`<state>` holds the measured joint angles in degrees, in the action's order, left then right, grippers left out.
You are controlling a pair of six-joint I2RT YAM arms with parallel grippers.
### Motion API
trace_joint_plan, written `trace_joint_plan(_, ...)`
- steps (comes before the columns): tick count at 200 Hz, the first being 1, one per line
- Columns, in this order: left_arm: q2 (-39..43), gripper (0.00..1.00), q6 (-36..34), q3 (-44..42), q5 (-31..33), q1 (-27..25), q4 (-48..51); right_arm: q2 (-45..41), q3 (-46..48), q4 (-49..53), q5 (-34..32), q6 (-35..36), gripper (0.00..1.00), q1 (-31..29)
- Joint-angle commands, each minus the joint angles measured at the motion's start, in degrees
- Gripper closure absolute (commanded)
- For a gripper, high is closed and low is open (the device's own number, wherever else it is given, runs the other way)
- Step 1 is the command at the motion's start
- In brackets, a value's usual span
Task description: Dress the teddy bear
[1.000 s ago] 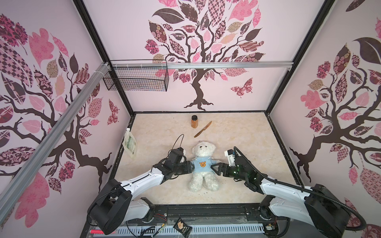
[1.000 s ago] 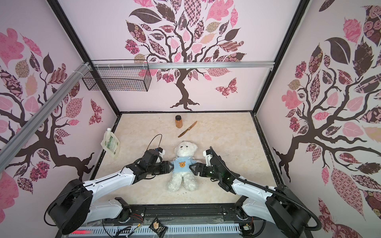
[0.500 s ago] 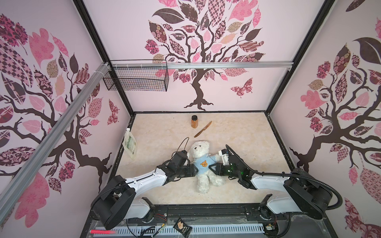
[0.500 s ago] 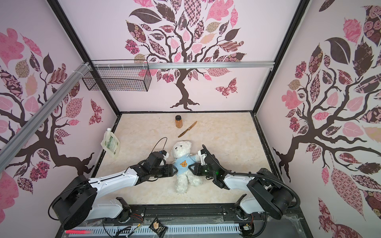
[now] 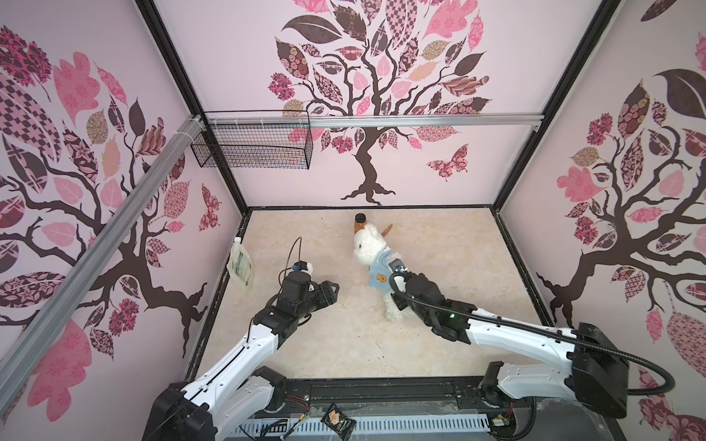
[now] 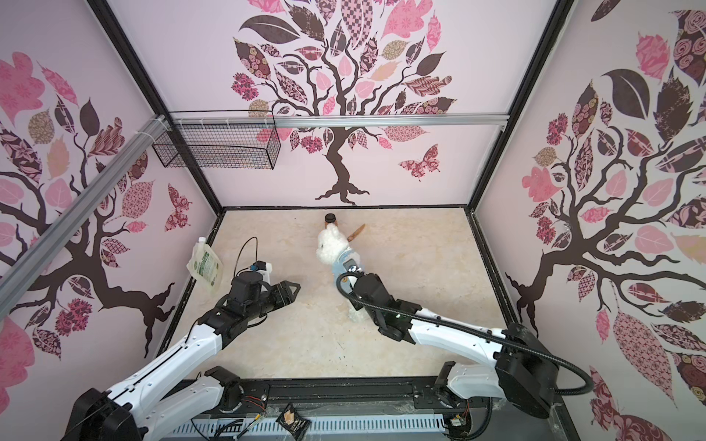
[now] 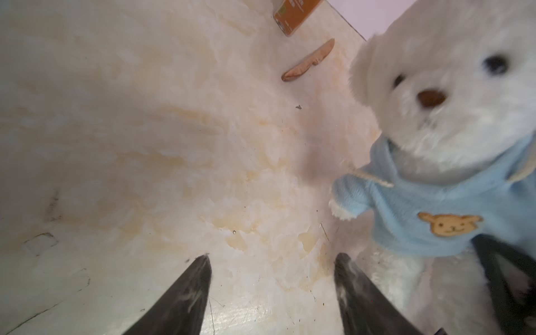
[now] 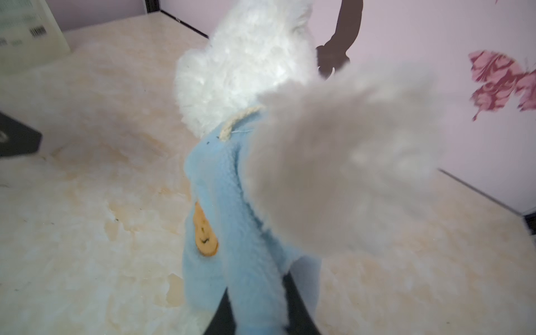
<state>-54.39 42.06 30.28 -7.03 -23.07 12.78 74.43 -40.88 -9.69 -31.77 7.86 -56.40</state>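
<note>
The teddy bear (image 5: 367, 244) (image 6: 329, 244) is fluffy and white and wears a light blue shirt (image 5: 381, 269) with a tan bear-face print. It is held upright near the middle of the table, its legs hanging down to the surface. My right gripper (image 5: 397, 294) (image 8: 255, 287) is shut on the shirt's lower side, with blue fabric pinched between its dark fingers. To the left of the bear and apart from it, my left gripper (image 5: 332, 292) (image 7: 272, 258) is open, with only bare table between its fingers. In the left wrist view the bear (image 7: 441, 95) faces me.
A brown jar with a black lid (image 5: 360, 220) and a wooden knife (image 5: 388, 229) stand just behind the bear's head. A white pouch (image 5: 240, 263) leans at the left wall. A black wire basket (image 5: 252, 147) hangs on the back rail.
The bear lay on its back between both grippers; the right gripper has shut on the shirt and raised it upright, farther back. The left gripper has let go, opened and drawn back left.
</note>
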Motion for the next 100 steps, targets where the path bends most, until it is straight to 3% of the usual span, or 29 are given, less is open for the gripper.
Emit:
trace_joint_plan(1,1.6,0.29,1.3,-2.0,-0.1,3.2,2.0,7.4,-1.1,-1.8,-16.4,14.5,0.80,-5.6)
trace_joint_plan(35,3.6,0.29,3.2,-3.1,-2.3,8.0,2.3,14.7,-2.4,-1.1,-16.0,14.6,0.73,-15.2)
trace_joint_plan(68,5.5,0.29,2.8,-2.0,-2.3,9.1,4.8,15.7,-1.1,1.4,-6.8,6.8,0.60,-24.6)
trace_joint_plan(100,8.6,0.27,-0.5,-0.1,-1.9,8.8,8.2,11.3,1.5,3.5,4.4,-0.4,0.40,-26.1)
